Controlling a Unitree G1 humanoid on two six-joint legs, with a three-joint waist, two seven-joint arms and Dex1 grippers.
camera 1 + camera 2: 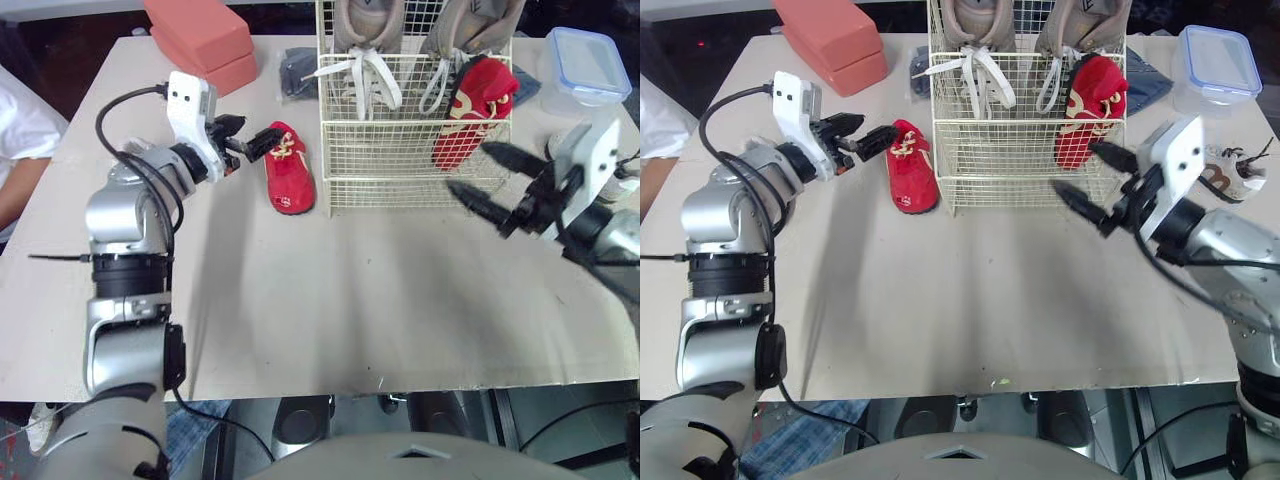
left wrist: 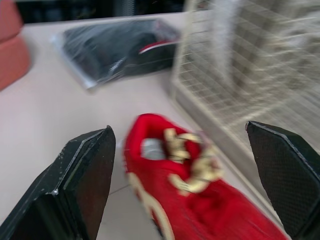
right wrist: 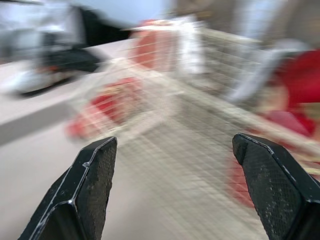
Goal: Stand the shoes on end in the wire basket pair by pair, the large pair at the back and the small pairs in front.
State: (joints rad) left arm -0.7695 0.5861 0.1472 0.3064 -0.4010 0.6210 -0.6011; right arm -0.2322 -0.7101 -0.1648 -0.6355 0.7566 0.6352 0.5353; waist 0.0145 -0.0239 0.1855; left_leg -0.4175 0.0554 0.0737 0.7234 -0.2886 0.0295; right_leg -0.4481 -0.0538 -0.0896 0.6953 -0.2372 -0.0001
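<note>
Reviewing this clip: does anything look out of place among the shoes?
One red shoe lies flat on the table beside the wire basket, at the open left gripper, while its mate stands on end inside, front right. The pair is split.

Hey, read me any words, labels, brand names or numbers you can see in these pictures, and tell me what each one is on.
No words or numbers are legible.
On the grey shoe in the wire basket: a small dark mark, too small to read.
On the red shoe beside the basket: gold trim, no letters made out.
On the lidded plastic container: no label seen.
</note>
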